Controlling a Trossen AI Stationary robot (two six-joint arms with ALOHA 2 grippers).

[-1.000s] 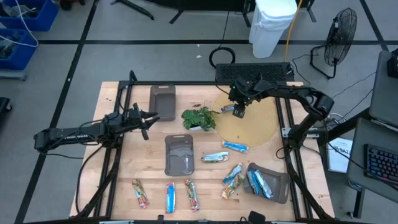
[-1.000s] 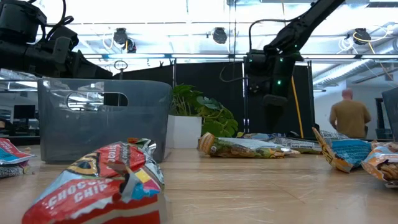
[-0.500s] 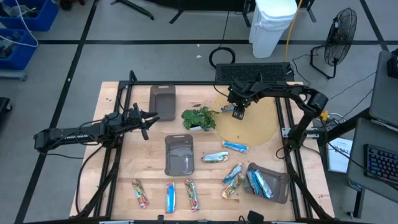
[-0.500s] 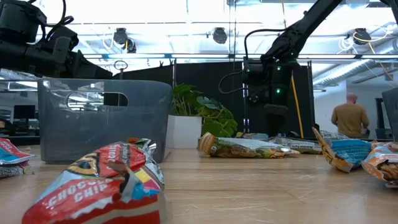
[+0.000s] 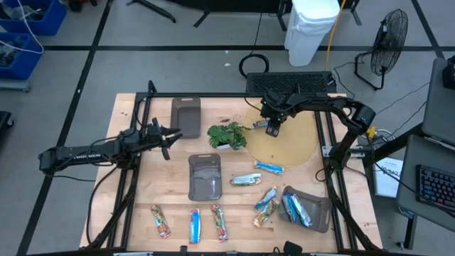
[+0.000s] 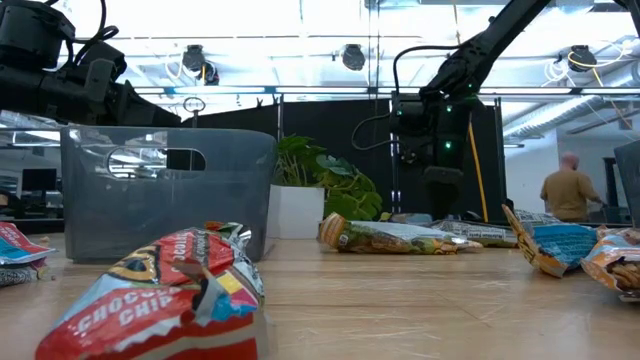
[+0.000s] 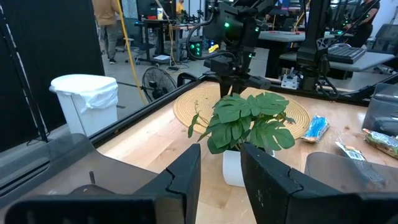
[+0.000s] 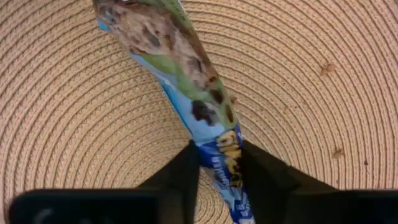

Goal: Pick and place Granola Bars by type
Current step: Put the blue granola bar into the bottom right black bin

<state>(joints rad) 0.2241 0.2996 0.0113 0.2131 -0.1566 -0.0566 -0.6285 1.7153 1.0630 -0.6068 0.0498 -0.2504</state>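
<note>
Clearly, the right end effector (image 5: 272,128) was mid-grasp: it hung above the round woven mat (image 5: 298,146) at the far right of the worktop (image 5: 142,192), its fingers closing on one blue-and-green granola bar (image 8: 186,74), which lay on the weave in the right wrist view. The left end effector (image 5: 168,137) waited over the left side of the worktop, near the far tray (image 5: 185,114), its fingers (image 7: 186,177) parted and holding nothing.

Other bars lay loose: three in a row along the near edge (image 5: 192,225), several between the middle tray (image 5: 205,176) and the near-right tray (image 5: 316,213), which already held blue-wrapped bars (image 5: 295,210). The potted plant (image 5: 227,135) stood just beside the mat.

By my reading, the step in hand was the grasping of this bar from the mat. The next move called for closing the fingers on the bar, then a lift; if it belonged with the blue ones, a swing toward the near-right tray, clear of the loose bars beside it.
</note>
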